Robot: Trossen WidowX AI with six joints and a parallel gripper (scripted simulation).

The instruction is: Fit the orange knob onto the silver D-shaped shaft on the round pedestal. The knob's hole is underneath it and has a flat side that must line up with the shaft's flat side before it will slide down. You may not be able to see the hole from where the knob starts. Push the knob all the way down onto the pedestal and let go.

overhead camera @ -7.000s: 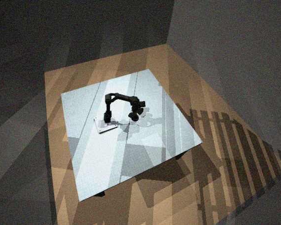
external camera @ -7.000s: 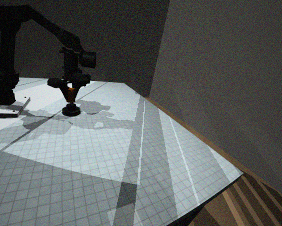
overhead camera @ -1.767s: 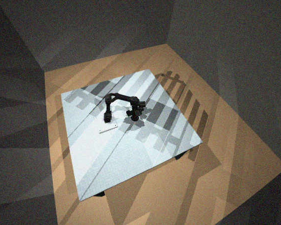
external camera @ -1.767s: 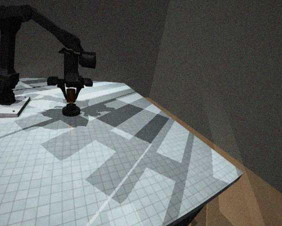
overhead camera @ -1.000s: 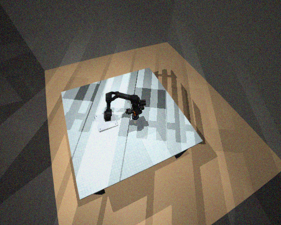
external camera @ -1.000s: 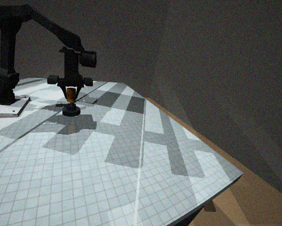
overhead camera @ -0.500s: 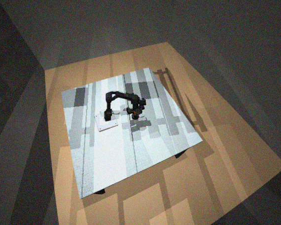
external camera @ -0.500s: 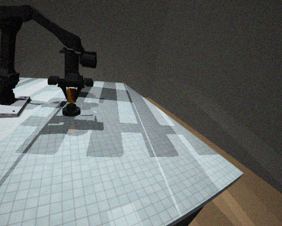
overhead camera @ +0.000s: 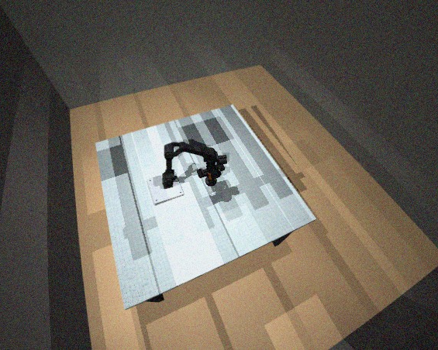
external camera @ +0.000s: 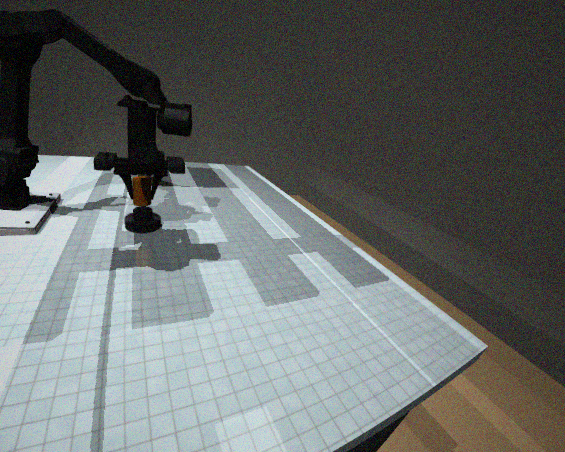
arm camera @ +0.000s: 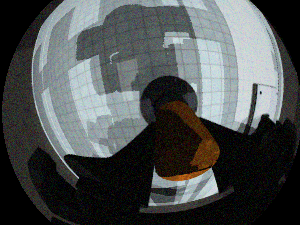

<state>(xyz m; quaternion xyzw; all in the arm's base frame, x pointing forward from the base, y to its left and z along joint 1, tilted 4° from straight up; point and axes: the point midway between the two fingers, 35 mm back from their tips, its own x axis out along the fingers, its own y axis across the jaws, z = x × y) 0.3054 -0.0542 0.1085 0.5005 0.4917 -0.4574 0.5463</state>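
Observation:
The orange knob (overhead camera: 209, 176) (external camera: 141, 189) (arm camera: 184, 144) is upright between the fingers of my gripper (external camera: 142, 197) (arm camera: 177, 124), which is shut on it. The round pedestal (overhead camera: 211, 182) (external camera: 143, 223) (arm camera: 167, 85) looks almost black and stands on the table directly under the knob. In the exterior view the knob's lower end is at or just above the pedestal's narrower raised middle. I cannot tell whether they touch. The silver shaft, its flat side and the knob's hole are hidden, so their alignment does not show.
The arm's white base plate (overhead camera: 169, 197) (external camera: 11, 223) lies on the gridded table (overhead camera: 202, 248) (external camera: 221, 350), to the left of the pedestal in the exterior view. Dark shadows of the arm fall around the pedestal. The table's right edge (external camera: 433, 311) drops to the wooden floor (overhead camera: 357, 248).

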